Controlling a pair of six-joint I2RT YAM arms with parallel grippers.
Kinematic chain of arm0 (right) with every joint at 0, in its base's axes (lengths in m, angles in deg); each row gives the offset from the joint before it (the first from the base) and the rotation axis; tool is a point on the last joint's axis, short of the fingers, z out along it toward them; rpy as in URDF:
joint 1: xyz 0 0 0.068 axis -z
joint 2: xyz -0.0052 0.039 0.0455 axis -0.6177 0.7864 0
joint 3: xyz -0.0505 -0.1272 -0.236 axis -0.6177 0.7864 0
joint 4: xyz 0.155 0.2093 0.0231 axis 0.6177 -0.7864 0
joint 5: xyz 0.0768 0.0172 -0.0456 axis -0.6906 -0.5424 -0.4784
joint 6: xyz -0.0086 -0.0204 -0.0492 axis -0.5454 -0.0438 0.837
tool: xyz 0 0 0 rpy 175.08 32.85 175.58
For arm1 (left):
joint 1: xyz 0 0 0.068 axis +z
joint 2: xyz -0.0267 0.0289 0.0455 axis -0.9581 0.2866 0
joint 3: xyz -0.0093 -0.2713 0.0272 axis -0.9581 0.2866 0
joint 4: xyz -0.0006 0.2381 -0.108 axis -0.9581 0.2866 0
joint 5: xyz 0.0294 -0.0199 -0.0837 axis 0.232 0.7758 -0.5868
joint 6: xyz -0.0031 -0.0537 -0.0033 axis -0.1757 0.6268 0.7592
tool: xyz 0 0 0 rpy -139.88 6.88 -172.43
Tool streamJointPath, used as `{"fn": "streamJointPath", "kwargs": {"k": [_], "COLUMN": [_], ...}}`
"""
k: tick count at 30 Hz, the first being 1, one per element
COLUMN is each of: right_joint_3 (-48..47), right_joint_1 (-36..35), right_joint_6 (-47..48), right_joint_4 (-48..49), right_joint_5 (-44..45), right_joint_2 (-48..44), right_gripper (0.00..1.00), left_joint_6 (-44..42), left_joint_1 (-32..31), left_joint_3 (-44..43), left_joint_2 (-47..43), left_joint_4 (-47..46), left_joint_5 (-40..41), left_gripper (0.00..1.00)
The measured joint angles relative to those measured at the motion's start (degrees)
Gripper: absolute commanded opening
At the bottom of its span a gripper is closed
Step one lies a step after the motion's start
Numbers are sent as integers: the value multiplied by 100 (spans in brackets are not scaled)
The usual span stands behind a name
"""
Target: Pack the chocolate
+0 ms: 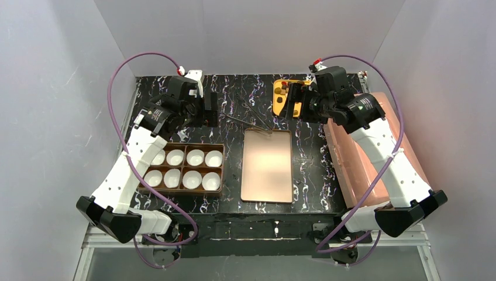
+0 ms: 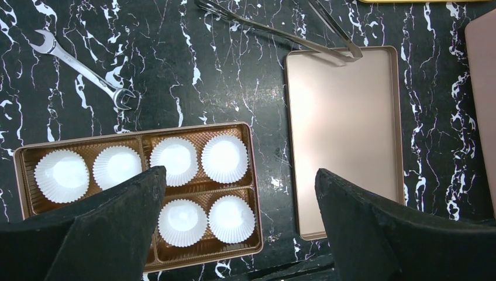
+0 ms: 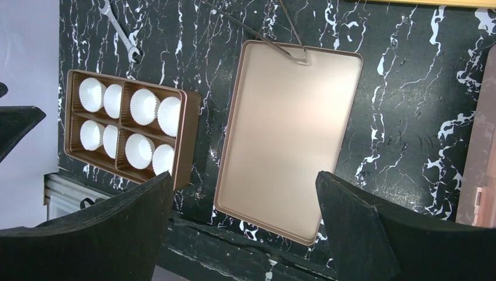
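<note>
The chocolate [image 1: 283, 89] shows only as a few small chunks on a yellow tray [image 1: 278, 102] at the back, partly hidden behind my right gripper [image 1: 294, 100]. That gripper [image 3: 244, 175] is open and holds nothing, high above the copper lid [image 3: 286, 129]. A brown box [image 1: 181, 145] of white paper cups [image 1: 193, 158] lies at the front left. My left gripper [image 1: 210, 109] hangs behind the box, open and holding nothing. In the left wrist view the left gripper [image 2: 240, 175] looks down on the box [image 2: 88, 142] and its cups [image 2: 225, 158].
The copper lid [image 1: 267, 165] lies flat mid-table, with metal tongs [image 1: 248, 122] resting on its far edge. A wrench [image 2: 82, 70] lies behind the box. A large copper-pink piece [image 1: 351, 158] sits at the right under the right arm.
</note>
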Motion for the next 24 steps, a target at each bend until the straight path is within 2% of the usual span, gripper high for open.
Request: {"fn": "streamJointPath", "kwargs": {"k": [17,24], "right_joint_3": [-33,-361], "right_joint_1": [-4,-127], "right_joint_6": [109,293], "right_joint_4": [-107,-96], "right_joint_5": [153,254], "right_joint_2": [33,608], "right_gripper": [100,100], "left_joint_6": [0,4], "left_joint_1": [-2,0], "left_joint_3": [0,17], "left_joint_2": [-146,-188], "left_joint_4": [0,26], "left_joint_5": [70,105], "left_gripper": [100,100]}}
